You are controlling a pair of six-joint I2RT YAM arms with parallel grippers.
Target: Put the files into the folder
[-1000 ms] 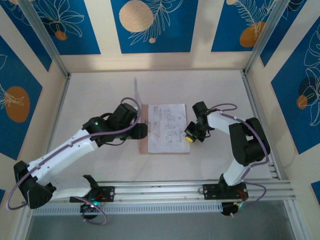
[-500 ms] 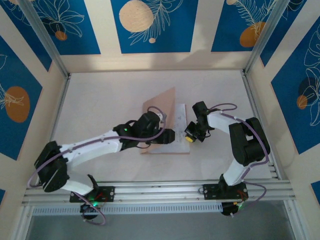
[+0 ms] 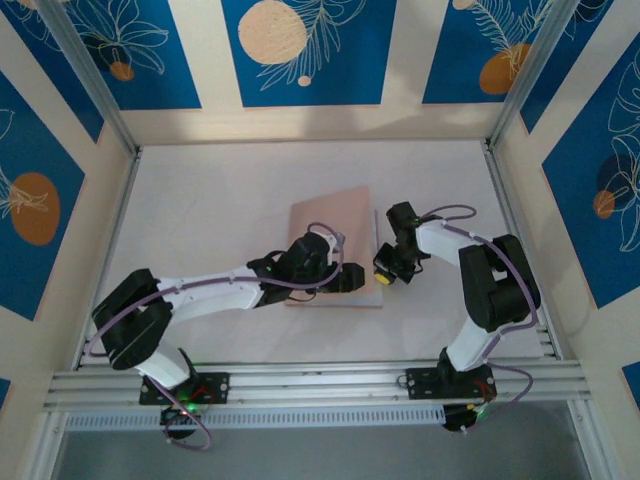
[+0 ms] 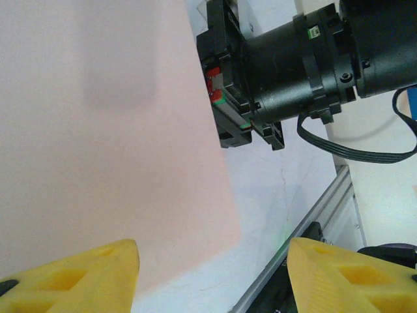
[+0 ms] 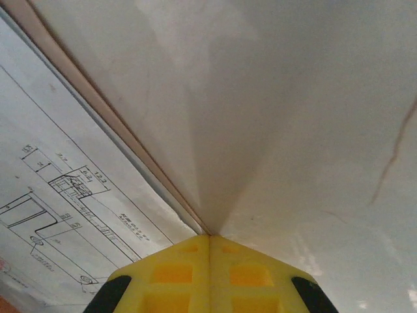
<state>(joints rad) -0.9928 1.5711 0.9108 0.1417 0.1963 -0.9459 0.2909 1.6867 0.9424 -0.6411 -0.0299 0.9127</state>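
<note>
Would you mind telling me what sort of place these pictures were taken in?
Probably a robot test cell in a lab, not an office: a left arm and a right arm are bolted to an aluminium rail. The white table is boxed in by blue patterned wall panels and holds one folder.

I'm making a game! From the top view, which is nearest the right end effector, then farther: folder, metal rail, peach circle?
1. folder, just left of the right end effector.
2. metal rail, along the near edge.
3. peach circle, on the back wall.
</note>
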